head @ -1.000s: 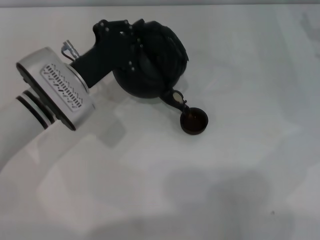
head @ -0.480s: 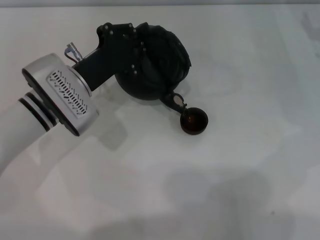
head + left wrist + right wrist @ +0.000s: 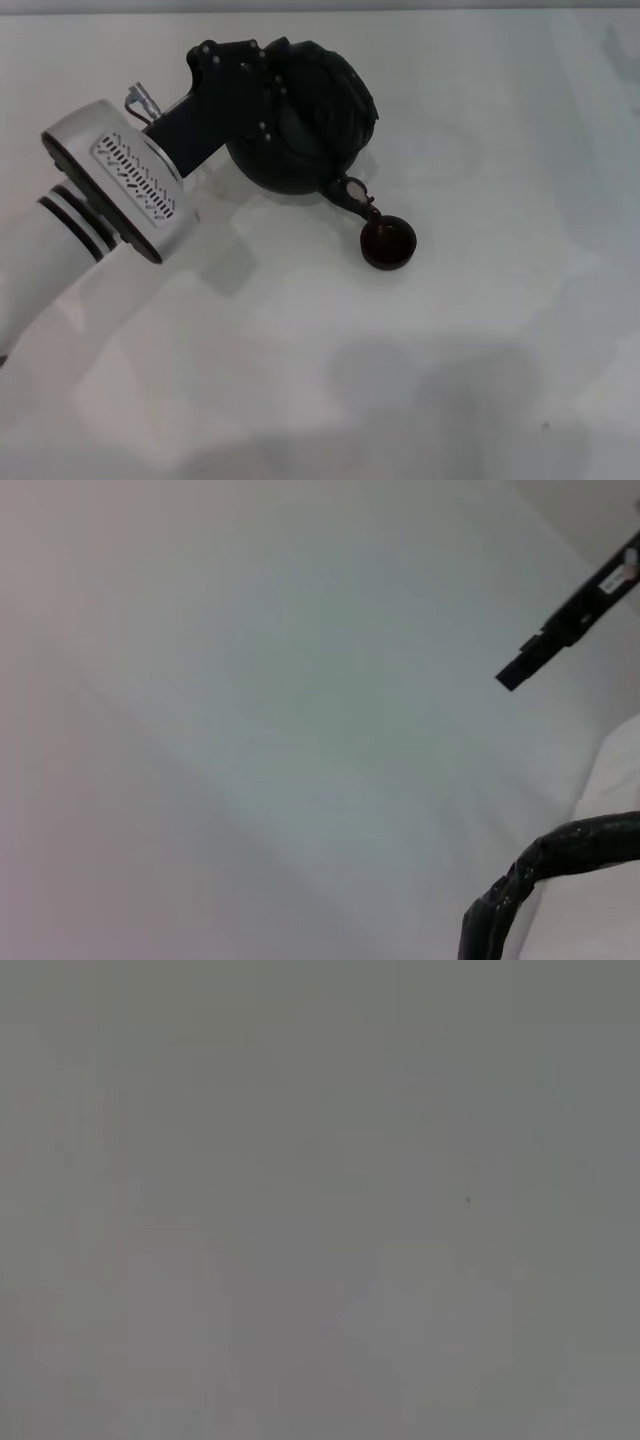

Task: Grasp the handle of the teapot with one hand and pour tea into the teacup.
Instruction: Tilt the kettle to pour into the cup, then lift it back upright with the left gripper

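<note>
The left gripper (image 3: pixel 262 92) holds the thick black arched handle (image 3: pixel 335 75) of the large round black teapot (image 3: pixel 300 125), lifted and tipped over the white tabletop (image 3: pixel 480 350). Over the last half second the pot has swung slightly back, but its stubby spout (image 3: pixel 352 192) still points down into the small dark handleless teacup (image 3: pixel 388 242) — the pour looks under way, though no stream is visible. The right gripper is out of view.

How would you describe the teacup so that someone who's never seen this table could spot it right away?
Start at the large round black teapot, held tilted over the white table by the left gripper. Follow its short spout downward. Right under the spout's tip sits the teacup, a small, round, dark brown-black cup with no handle, far smaller than the teapot.
</note>
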You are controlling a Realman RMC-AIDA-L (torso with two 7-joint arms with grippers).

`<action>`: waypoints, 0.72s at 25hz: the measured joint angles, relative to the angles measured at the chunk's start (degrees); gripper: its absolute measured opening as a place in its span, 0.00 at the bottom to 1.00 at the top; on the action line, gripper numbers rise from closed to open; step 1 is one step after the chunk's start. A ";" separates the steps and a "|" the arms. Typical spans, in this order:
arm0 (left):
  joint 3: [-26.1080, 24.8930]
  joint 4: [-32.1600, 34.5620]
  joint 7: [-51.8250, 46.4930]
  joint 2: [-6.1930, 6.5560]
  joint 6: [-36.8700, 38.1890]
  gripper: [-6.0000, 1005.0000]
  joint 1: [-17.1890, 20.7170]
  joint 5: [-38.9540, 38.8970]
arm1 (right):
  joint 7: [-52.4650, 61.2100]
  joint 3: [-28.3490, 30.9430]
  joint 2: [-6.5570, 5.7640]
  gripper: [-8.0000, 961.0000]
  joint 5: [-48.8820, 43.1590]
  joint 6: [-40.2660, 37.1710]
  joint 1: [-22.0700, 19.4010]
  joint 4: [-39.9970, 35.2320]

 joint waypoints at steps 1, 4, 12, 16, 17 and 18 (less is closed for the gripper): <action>0.00 0.18 -0.42 -0.02 -0.18 0.09 0.14 -0.35 | 0.00 0.00 -0.01 0.90 0.00 0.00 -0.02 0.00; 0.00 0.75 -1.78 -0.14 -0.38 0.09 0.59 -0.88 | 0.00 0.00 -0.02 0.90 0.00 0.00 -0.06 0.00; -0.08 1.61 -10.34 -0.17 -0.39 0.09 1.50 -2.24 | -0.01 0.00 -0.13 0.90 0.00 0.00 0.00 0.00; -0.09 2.06 -13.69 -0.22 -0.40 0.09 2.43 -4.92 | -0.02 0.00 -0.13 0.90 0.00 -0.01 0.00 0.00; -0.09 2.60 -14.17 -0.25 -0.41 0.09 3.04 -6.70 | -0.03 0.00 -0.12 0.90 -0.01 0.00 -0.01 0.00; -0.09 3.42 -14.37 -0.27 -0.44 0.09 3.88 -8.70 | -0.03 0.00 -0.12 0.90 0.00 -0.01 -0.04 0.00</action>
